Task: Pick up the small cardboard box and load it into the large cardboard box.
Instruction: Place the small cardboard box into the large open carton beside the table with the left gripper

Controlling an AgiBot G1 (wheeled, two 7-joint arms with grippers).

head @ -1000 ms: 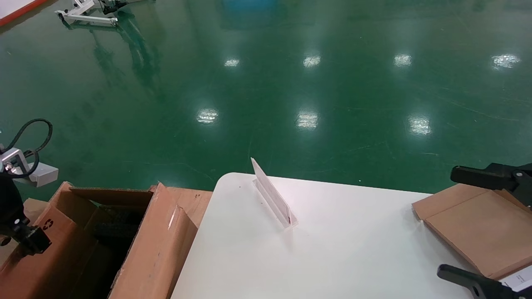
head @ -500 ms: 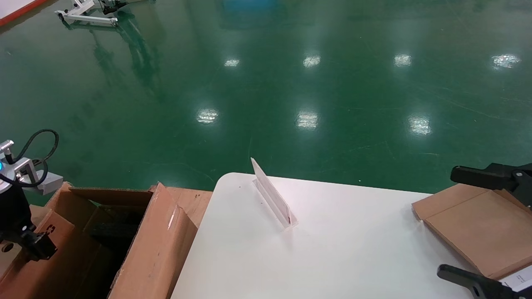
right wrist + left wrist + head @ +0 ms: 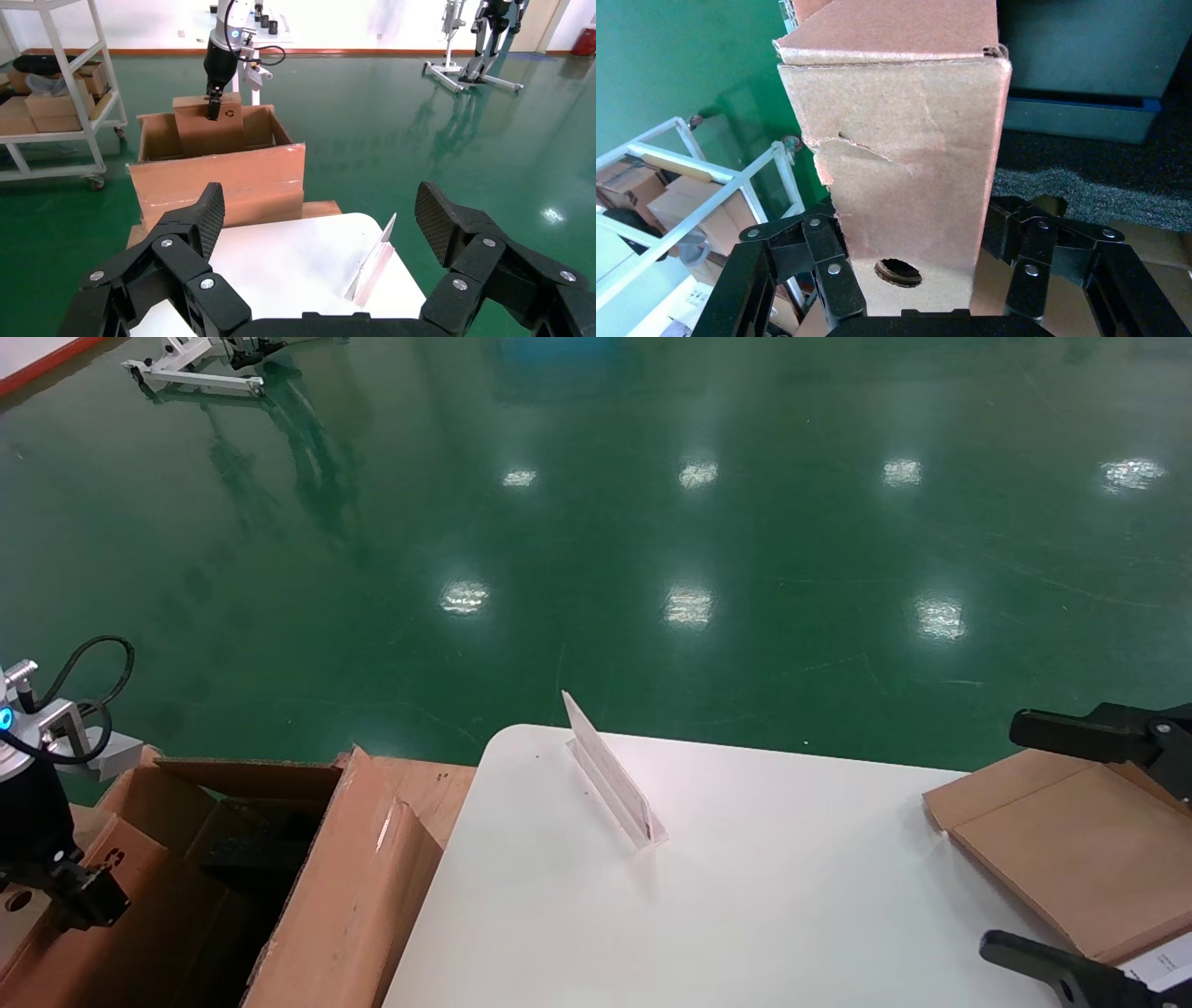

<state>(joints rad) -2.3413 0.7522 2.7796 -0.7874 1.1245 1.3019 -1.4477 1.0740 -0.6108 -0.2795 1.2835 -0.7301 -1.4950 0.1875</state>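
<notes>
The small cardboard box, plain brown with a black recycling symbol, stands upright in the open top of the large cardboard box beside the table's left end. My left gripper is shut on it. In the left wrist view the small cardboard box fills the space between the black fingers, its punched hole showing, with black foam behind. The right wrist view shows the small cardboard box inside the large cardboard box from afar. My right gripper hangs open over the table's right end.
A flat brown cardboard piece with a white label lies on the white table under the right gripper. A clear acrylic sign stand sits at the table's far edge. A white shelf cart stands beyond the carton.
My left gripper has sunk a little with the small cardboard box, lower into the carton's opening. The right arm has not moved.
</notes>
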